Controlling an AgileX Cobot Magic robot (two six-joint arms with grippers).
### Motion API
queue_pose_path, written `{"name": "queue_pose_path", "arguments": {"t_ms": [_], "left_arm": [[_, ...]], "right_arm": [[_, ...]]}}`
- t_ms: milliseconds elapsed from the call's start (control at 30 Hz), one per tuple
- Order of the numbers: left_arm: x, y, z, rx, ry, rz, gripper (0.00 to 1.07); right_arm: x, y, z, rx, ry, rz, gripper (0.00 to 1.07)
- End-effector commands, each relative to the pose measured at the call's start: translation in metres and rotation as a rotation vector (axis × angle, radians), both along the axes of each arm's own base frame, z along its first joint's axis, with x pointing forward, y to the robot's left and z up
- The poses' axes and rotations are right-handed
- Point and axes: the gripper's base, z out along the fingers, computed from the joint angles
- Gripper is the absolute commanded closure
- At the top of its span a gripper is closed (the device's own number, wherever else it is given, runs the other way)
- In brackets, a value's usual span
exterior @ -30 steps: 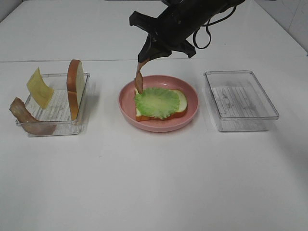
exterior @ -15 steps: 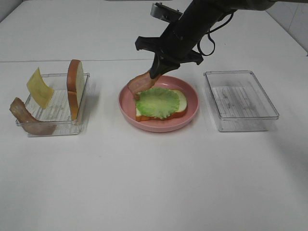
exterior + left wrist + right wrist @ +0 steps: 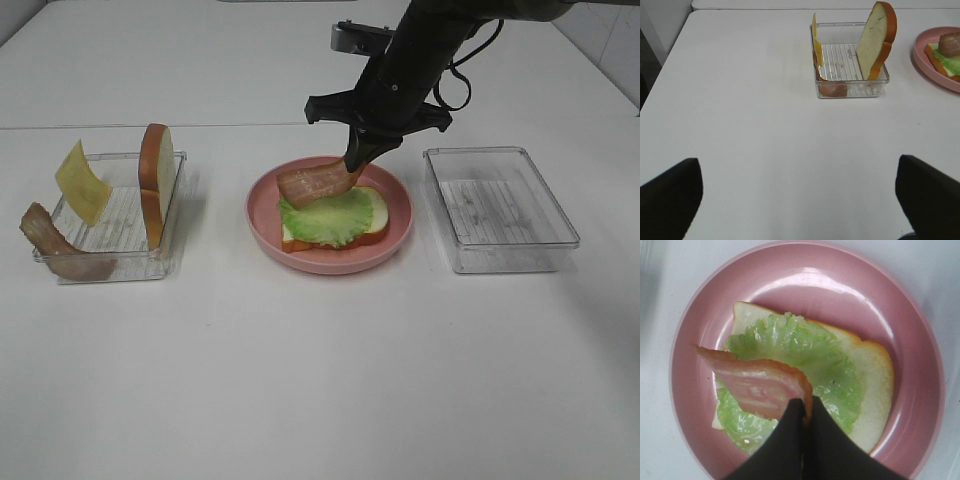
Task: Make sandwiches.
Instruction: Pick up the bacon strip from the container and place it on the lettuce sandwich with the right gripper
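On the pink plate (image 3: pixel 397 229) lies a white bread slice (image 3: pixel 376 212) topped with a green lettuce leaf (image 3: pixel 325 218). My right gripper (image 3: pixel 355 163) is shut on a bacon strip (image 3: pixel 312 184) that hangs just over the lettuce's far edge. The right wrist view shows the bacon strip (image 3: pixel 757 384) pinched by the fingers (image 3: pixel 820 440) above the lettuce (image 3: pixel 805 352) and bread (image 3: pixel 872 370). In the left clear tray (image 3: pixel 120 232) stand another bread slice (image 3: pixel 153 180), a yellow cheese square (image 3: pixel 82 182) and a second bacon strip (image 3: pixel 55 248). My left gripper (image 3: pixel 800 200) is open over bare table, well short of that tray (image 3: pixel 850 75).
An empty clear tray (image 3: pixel 500 208) sits right of the plate. The white table has a seam line across the back. The right arm's cable loops above the plate.
My right gripper has moved right and down with the bacon strip, which swung from hanging upright over the plate's back rim to lying nearly flat over the lettuce. The left gripper stayed put.
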Motion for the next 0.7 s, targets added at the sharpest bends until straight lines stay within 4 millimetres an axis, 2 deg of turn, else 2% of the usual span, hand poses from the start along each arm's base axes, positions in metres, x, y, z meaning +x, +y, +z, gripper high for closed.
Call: {"name": "queue_pose_path", "arguments": {"t_ms": [33,367,700], "left_arm": [[-0.0017,0.0000,0.0004,0.001,-0.018,-0.005,0.04],[-0.0017,0.0000,0.0004,0.001,-0.018,-0.005,0.04],[-0.0017,0.0000,0.0004,0.001,-0.018,-0.005,0.04]], "right_arm": [[-0.0002,-0.0001,0.0001,-0.011,0.004,-0.007,1.07],[0.0011,-0.0062,-0.0024,-0.080,0.002,-0.049,1.07],[0.0010,-0.0056,-0.0023,-0.069,0.009,-0.067,1.07]]}}
